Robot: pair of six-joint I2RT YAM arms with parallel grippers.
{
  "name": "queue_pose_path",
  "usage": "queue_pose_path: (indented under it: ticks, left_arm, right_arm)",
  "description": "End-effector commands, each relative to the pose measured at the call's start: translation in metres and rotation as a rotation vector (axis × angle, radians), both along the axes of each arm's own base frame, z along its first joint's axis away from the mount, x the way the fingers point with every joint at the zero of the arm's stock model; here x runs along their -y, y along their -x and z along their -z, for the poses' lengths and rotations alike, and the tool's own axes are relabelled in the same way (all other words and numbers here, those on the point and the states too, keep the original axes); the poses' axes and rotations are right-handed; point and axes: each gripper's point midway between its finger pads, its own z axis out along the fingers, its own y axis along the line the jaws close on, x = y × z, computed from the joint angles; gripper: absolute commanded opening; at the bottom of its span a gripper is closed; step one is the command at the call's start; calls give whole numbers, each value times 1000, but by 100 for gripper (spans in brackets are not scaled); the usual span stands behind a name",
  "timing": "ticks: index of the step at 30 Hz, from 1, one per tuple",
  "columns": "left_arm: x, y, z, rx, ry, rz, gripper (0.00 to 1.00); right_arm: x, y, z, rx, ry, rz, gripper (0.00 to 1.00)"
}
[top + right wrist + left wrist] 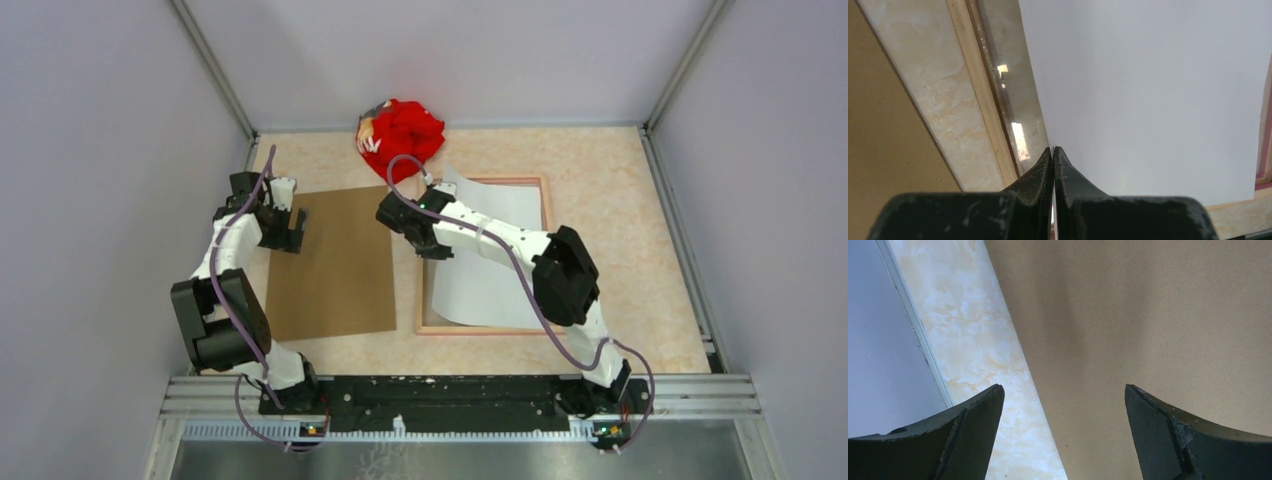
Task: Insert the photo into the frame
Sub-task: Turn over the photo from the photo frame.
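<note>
The photo (490, 270) lies with its plain white back up, over the frame (546, 200), which rests back-up on the table with its light wood edge showing. My right gripper (418, 222) is shut on the photo's left edge; in the right wrist view the jaws (1053, 150) pinch the white sheet (1148, 95) above the frame's glass and wood rail (979, 85). The photo's far corner curls up out of the frame. My left gripper (285, 222) is open, its fingers (973, 425) straddling the left edge of the brown hardboard panel (1148, 315).
The brown hardboard panel (330, 262) lies flat left of the frame. A red cloth bundle (400, 135) sits at the back wall. Enclosure walls and metal posts stand close on the left, right and back.
</note>
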Motion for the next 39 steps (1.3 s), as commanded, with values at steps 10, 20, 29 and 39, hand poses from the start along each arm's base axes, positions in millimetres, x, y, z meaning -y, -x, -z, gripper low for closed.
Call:
queue_pose_path:
  ticks: [10,20,29,39]
  left_arm:
    - [0,-2,-2,27,-5,3,97]
    - [-1,-1,-2,25,-8,1,96]
    - [1,-1,-1,23,-1,6,97]
    - [2,0,-3,23,3,14,97]
  right_arm:
    - [16,-5,16,39,46,-83,0]
    - [14,-5,16,41,35,-98,0]
    - [13,-2,17,36,7,-138,5]
    - [9,-4,-1,53,-61,-175,53]
